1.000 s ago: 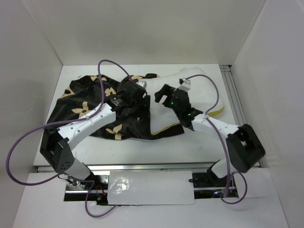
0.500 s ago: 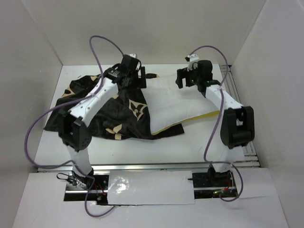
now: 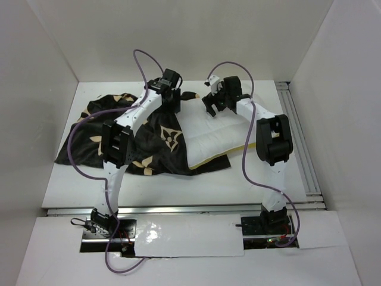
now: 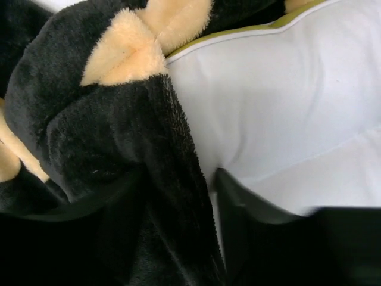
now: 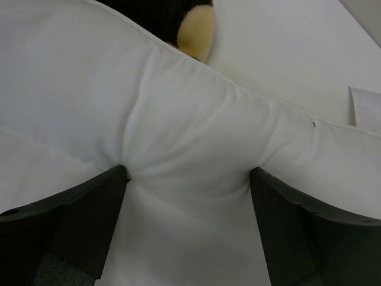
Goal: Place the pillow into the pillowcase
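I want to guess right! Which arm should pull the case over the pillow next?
Probably the left. Its fingers are closing on the pillowcase edge right beside the pillow, ready to pull. The right fingers press into the pillow, holding it.

text: none legible | labels: none | brands: none | numbers: none

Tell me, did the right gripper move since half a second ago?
Yes. The right gripper moved left along the table's far edge, over the pillow.
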